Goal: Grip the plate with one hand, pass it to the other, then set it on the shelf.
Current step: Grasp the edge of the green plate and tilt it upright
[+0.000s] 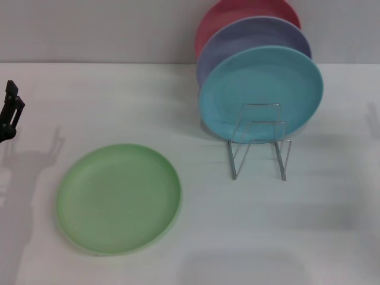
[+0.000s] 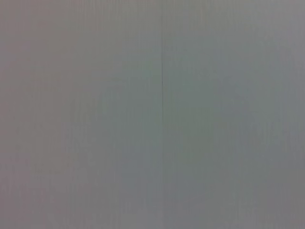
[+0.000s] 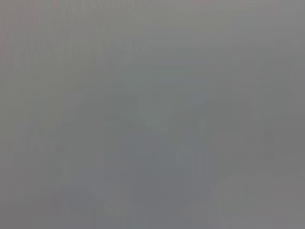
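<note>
Only head cam shows plate (image 1: pixel 119 198).

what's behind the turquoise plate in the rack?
Behind the turquoise plate, a lavender plate and then a pink-red plate stand upright in the wire rack. Only their upper edges show; the rest is covered.

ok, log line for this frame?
phase: pre-grasp | green plate: flat on table, untouched | left pincer: at left edge, clear of plate | right pincer: out of view | rack: front slots free, three plates behind
</note>
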{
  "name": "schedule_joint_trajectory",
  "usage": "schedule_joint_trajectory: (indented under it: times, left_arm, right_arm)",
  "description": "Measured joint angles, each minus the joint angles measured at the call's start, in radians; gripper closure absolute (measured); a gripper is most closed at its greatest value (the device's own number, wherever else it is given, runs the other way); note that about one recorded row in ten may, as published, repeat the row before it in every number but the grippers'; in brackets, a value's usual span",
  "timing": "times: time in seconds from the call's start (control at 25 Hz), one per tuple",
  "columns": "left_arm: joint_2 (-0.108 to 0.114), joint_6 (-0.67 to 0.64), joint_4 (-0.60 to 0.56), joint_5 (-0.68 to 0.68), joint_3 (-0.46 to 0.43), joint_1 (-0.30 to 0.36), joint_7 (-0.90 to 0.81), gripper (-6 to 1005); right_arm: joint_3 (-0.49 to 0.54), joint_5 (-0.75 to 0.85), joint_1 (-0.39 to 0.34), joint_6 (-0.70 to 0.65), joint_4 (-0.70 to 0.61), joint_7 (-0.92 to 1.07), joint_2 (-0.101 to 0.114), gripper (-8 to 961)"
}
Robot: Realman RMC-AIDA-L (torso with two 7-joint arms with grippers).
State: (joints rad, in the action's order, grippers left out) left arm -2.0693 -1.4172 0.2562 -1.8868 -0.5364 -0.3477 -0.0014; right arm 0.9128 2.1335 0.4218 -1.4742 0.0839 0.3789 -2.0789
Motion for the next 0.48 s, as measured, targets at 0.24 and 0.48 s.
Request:
schedule_joint_trajectory:
  times: [0.24,0.48]
  left_arm:
    - [0.000,0.032,-0.005,0.000,-0.001,0.002,0.003,164]
    - [0.002,0.023,-0.009,0.000,-0.004,0.003,0.003,163]
  right_arm:
    - [-0.011,0.004,0.000,0.019,-0.002,0.008,0.005,200]
    - [-0.004,0.001,0.000,0.020,-0.004,0.008,0.002,201]
